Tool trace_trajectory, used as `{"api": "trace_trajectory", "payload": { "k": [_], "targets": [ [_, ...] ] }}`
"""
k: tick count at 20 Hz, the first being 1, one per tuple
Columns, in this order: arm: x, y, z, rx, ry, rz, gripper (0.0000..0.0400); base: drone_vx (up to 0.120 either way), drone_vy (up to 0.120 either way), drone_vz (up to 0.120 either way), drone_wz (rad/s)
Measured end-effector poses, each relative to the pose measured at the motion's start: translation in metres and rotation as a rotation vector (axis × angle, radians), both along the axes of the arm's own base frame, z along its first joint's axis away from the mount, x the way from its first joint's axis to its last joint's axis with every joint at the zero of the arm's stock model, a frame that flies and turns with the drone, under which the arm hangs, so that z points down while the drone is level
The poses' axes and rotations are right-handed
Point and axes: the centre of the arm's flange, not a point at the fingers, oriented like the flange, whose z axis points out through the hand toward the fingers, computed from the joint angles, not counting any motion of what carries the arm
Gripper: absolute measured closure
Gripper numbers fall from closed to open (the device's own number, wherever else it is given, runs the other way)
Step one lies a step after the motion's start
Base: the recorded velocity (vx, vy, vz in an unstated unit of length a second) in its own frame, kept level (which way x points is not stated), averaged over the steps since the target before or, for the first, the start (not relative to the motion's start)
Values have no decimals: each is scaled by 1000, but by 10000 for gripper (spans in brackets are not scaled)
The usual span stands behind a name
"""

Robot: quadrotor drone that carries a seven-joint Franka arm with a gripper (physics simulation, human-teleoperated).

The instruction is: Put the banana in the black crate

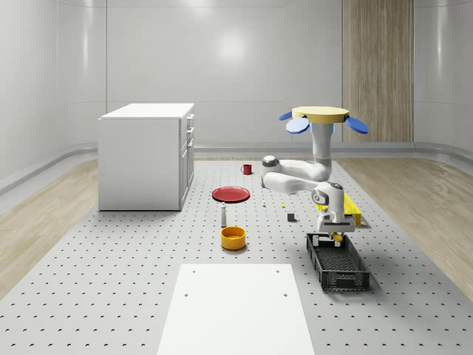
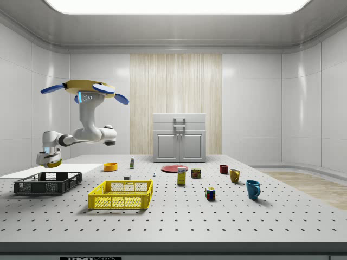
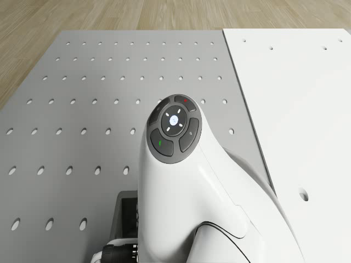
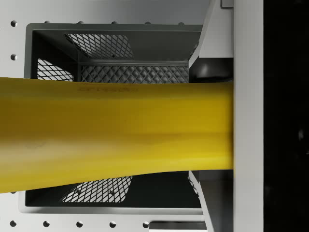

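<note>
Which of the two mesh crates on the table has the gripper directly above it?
The black mesh crate: the gripper hangs over it, holding the yellow banana. The yellow mesh crate stands apart.

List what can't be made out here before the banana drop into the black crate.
- Black crate floor, wrist view: the banana crosses it, hiding the middle.
- Banana's ends, wrist view: one cut by the frame edge, the other behind a finger.
- Gripper, whole-scene view: banana too small to judge the grip.
- Black crate, drone view: mostly behind the arm.
</note>
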Motion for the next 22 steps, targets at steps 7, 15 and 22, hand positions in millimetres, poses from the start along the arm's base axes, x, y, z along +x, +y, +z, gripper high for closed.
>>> {"api": "trace_trajectory", "payload": {
  "k": [7,15,22],
  "targets": [
    [0,0,2,0,0,0,211,86,0,-80,0],
    [0,0,31,0,0,0,211,0,0,0,0],
    [0,0,61,0,0,0,211,0,0,0,0]
  ]
}}
